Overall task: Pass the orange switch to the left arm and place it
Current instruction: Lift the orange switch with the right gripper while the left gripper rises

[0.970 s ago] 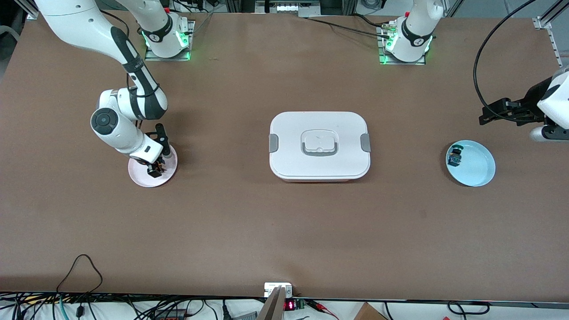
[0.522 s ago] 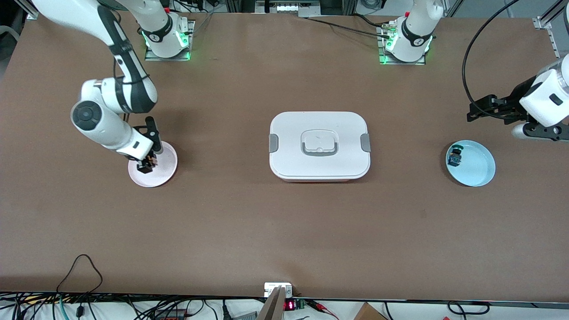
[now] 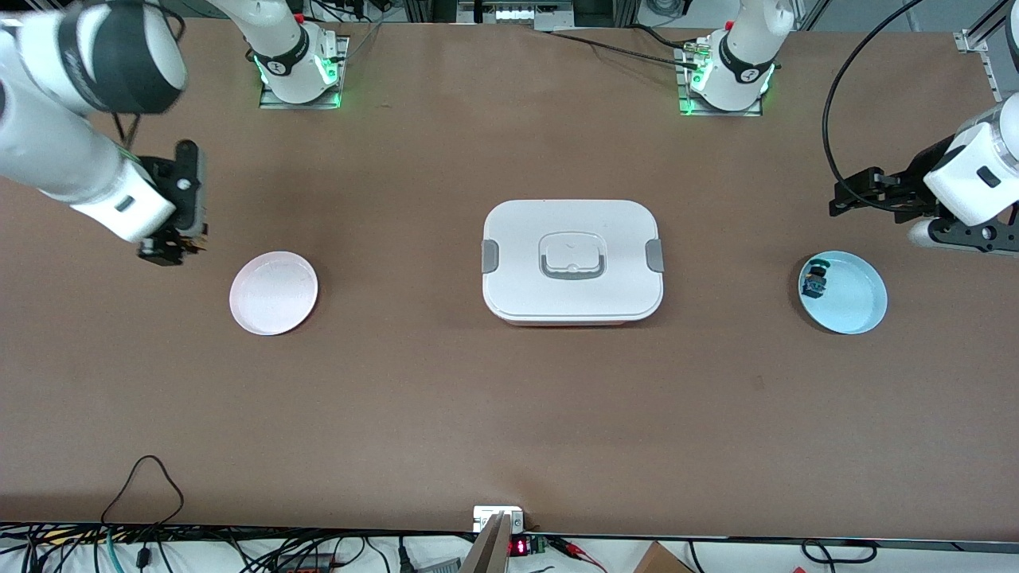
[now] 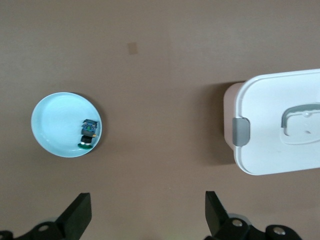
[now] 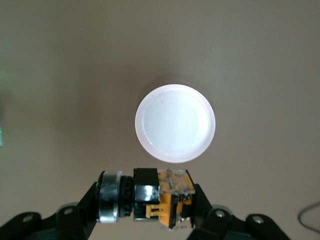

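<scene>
My right gripper (image 3: 171, 247) is shut on the orange switch (image 5: 157, 199), a small black block with an orange part and a silver ring, and holds it in the air high above the empty pink plate (image 3: 273, 292). The plate shows above the switch in the right wrist view (image 5: 175, 122). The white lidded box (image 3: 571, 261) sits in the middle of the table. My left gripper (image 3: 840, 199) is open and empty, up over the table by the blue plate (image 3: 852, 298).
A small black switch with green and blue parts (image 3: 814, 278) lies in the blue plate; it also shows in the left wrist view (image 4: 88, 134), with the box's end (image 4: 280, 125) beside. Arm bases stand along the table's robot edge. Cables run along the camera edge.
My right gripper has lifted the orange switch off the pink plate and raised it almost straight up. The left gripper has shifted slightly toward the box.
</scene>
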Available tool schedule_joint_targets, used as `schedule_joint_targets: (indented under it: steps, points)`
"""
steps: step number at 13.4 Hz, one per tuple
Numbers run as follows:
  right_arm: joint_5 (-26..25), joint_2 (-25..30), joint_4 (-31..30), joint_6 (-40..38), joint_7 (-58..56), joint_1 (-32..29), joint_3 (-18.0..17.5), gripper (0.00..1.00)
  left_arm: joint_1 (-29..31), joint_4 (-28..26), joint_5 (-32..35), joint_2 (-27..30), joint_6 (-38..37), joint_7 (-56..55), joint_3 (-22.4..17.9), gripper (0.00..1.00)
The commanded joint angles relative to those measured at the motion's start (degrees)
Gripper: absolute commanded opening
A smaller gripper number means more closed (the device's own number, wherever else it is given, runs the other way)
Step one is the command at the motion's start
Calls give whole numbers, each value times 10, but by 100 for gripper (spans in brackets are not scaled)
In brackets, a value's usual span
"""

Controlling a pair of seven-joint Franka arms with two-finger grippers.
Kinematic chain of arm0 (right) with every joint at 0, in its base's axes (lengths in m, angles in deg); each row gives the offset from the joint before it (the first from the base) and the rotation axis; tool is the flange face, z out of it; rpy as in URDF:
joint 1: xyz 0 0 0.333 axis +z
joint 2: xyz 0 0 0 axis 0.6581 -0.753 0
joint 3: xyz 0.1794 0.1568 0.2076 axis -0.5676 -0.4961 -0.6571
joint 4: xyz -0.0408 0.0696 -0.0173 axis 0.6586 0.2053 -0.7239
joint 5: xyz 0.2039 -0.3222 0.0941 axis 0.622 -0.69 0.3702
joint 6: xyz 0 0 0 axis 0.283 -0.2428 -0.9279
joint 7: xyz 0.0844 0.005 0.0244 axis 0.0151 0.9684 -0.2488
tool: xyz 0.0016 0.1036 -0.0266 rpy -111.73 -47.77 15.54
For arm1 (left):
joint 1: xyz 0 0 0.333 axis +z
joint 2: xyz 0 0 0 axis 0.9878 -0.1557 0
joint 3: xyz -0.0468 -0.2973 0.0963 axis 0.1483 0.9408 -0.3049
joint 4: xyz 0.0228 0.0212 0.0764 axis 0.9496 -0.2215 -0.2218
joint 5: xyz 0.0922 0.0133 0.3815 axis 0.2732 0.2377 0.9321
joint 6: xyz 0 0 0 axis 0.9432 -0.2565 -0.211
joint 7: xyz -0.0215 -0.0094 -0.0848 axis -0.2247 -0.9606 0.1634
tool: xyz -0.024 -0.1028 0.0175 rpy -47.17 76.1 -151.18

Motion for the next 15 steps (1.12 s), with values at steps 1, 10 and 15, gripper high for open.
schedule_joint_targets:
  steps: [1,10,15]
  points:
    - [11,-19,72,-71,35,-1,-4,0,12,13,-75,-9,-20,29,-2,100]
    - [169,-52,66,-75,31,-10,2,0,76,-1,-360,-59,-96,30,-3,100]
    - [503,-122,34,-87,-34,-55,2,0,70,-10,-463,-81,-97,32,-1,100]
